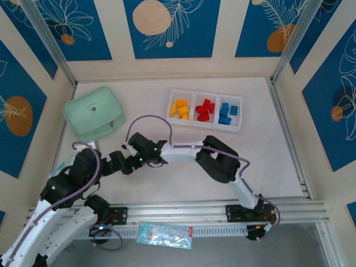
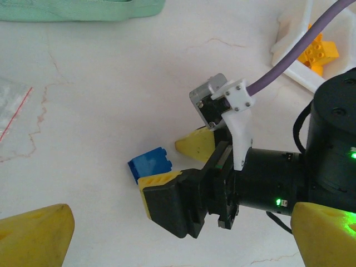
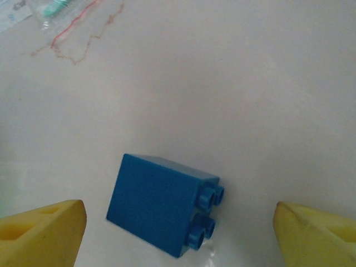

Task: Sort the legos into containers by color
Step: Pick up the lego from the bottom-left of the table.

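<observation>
Nearest me, on the rail at the table's front edge, lies a flat packet (image 1: 164,235). Just past it both arms lean in toward the left half of the table (image 1: 261,150), and their grippers meet almost nose to nose.

The right gripper (image 3: 179,222) is spread wide over a lone blue brick (image 3: 153,203). The brick lies tipped on its side on the bare tabletop, studs pointing toward one finger. It sits between the yellow fingers (image 3: 44,231), with clear space on either side in the right wrist view. From the left wrist camera one finger looks to be right against the brick's edge, though I cannot tell whether they touch. Nothing is gripped.

The left gripper (image 2: 181,222) faces it, also spread wide and holding nothing. The right gripper's black body sits in front of it, between it and the brick. From above, the two wrists cover the brick.

A clear bag (image 2: 12,108) with a red line lies on the table to one side. A purple cable (image 1: 147,118) loops up behind the right wrist.

Further back on the left sits the mint-green box (image 1: 92,119), closed. Across from it, well apart from the grippers, stands the white tray (image 1: 206,127). Orange bricks (image 1: 179,108) fill its left compartment, red bricks (image 1: 204,110) the middle one and blue bricks (image 1: 228,113) the right.
</observation>
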You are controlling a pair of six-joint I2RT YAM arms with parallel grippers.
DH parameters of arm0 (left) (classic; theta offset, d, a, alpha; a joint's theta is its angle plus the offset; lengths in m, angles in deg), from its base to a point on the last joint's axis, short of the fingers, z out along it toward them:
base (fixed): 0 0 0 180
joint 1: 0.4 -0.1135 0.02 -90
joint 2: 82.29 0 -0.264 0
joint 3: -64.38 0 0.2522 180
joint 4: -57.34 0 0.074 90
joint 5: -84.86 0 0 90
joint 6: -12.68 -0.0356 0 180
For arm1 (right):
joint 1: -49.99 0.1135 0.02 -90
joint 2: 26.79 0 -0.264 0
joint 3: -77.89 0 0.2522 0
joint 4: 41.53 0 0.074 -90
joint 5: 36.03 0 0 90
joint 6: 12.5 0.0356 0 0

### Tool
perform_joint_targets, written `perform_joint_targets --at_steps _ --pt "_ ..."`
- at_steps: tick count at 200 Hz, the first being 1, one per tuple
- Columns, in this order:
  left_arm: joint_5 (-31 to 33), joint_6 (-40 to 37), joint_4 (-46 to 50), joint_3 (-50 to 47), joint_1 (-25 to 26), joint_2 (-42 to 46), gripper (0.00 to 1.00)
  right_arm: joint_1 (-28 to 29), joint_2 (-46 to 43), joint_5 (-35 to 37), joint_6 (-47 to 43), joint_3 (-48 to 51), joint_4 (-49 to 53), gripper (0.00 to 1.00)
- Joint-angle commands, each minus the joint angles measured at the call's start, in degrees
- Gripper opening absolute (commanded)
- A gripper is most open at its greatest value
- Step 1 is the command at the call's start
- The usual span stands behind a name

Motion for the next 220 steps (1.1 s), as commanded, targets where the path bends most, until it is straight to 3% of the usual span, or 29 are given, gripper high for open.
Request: perform_joint_targets --at_steps 1,33,69,129,172,220 --pt "2.11 1.6 1.83 1.02 -0.61 1.03 0.99 1.12 2.41 2.97 -2.06 -4.1 3.91 0.87" --pt "3.02 1.95 1.81 0.94 -0.59 1.88 0.99 2.21 4.25 7.98 -2.88 -5.64 5.56 0.86" --pt "3.51 2.2 1.49 0.33 -0.59 2.79 0.99 3.78 5.53 13.76 -4.12 -8.04 8.47 0.74" --pt "2.91 1.8 1.14 0.58 -0.59 2.65 0.99 3.44 5.09 12.42 -4.16 -9.68 10.59 0.51" --pt "2.03 1.17 -0.25 0.94 -0.59 2.44 0.99 2.44 -0.88 11.8 -3.86 -6.12 9.6 0.43" --pt "-1.68 -0.53 -6.73 0.31 -0.59 1.14 0.99 -1.43 -13.53 12.01 -0.19 4.75 7.82 0.4"
